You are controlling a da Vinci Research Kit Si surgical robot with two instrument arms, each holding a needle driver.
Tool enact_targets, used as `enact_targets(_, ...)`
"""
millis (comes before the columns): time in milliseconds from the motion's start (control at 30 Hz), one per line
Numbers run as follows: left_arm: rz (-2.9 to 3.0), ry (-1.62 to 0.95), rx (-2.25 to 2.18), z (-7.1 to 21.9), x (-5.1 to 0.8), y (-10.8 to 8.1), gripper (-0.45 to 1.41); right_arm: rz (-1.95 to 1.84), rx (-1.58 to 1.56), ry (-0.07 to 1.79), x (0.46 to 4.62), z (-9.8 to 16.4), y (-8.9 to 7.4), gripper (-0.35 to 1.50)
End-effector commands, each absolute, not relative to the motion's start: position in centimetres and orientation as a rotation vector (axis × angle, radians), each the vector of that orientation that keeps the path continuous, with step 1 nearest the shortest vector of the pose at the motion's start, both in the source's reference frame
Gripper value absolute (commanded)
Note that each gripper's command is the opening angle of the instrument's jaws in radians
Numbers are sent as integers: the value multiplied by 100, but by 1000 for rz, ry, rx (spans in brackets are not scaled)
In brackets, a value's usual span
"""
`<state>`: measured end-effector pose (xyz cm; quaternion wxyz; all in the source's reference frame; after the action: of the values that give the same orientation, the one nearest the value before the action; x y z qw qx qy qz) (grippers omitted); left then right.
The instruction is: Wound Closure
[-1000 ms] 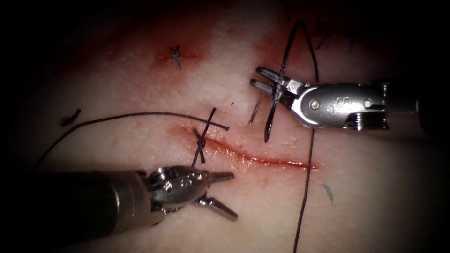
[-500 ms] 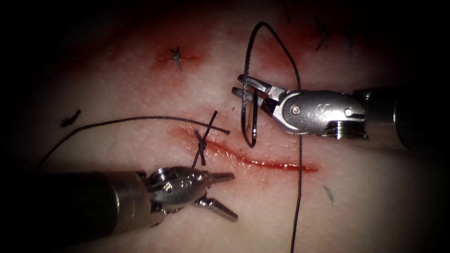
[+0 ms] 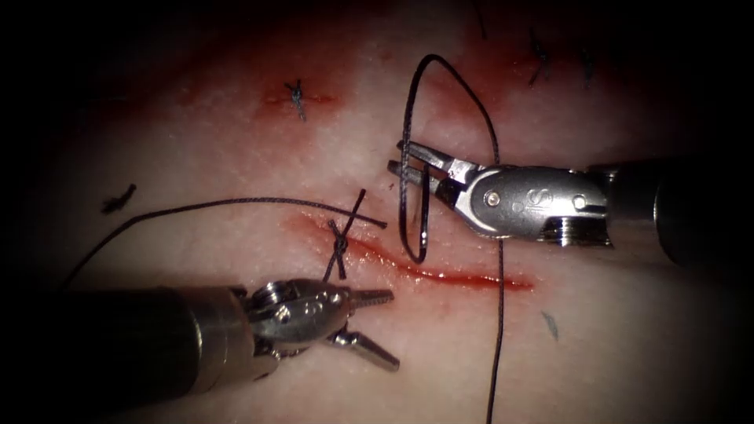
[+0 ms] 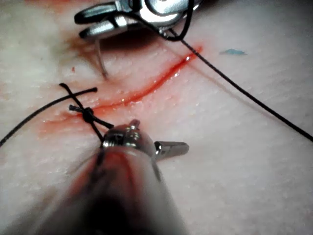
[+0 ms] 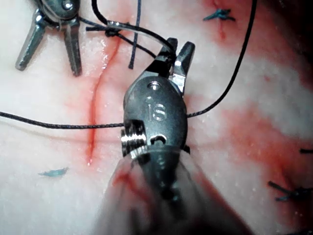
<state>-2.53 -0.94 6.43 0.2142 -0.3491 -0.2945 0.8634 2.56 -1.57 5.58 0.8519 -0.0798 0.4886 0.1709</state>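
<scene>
bringing the needle (image 3: 420, 256) toward the cut (image 3: 455, 275): right hand (image 3: 397, 155) shifted leftward since a second ago, clamped on the needle's upper curve, exact spot hard to tell. curve hanging just above the cut, right of the knotted stitch (image 3: 338, 245). tip close to the tissue (image 3: 236, 149), seemingly not yet in it. thread (image 3: 499, 314) looping over the right hand and trailing across the cut's right end. left hand (image 3: 393, 330) spread wide, holding nothing, just below the cut. judged step: lining up another bite. calls for a squarely aimed tip and steadied tissue.
</scene>
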Motion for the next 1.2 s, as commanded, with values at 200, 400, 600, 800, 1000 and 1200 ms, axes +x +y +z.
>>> enact_targets(200,2395,-813,-967,652,-261,-98,74,379,-139,1018,264,567,-160,-35)
enact_targets(400,2407,-796,-962,664,-261,-101,71,553,-52,1041,261,562,-145,-35)
enact_targets(600,2440,-779,-923,685,-259,-109,69,727,60,1042,258,558,-128,-35)
enact_targets(800,2450,-786,-885,695,-247,-112,69,866,157,1027,253,565,-116,-35)
enact_targets(1000,2450,-792,-881,695,-242,-112,69,953,270,1002,252,572,-111,-35)
enact_targets(1200,2452,-801,-884,693,-237,-110,69,974,380,949,256,581,-123,-35)
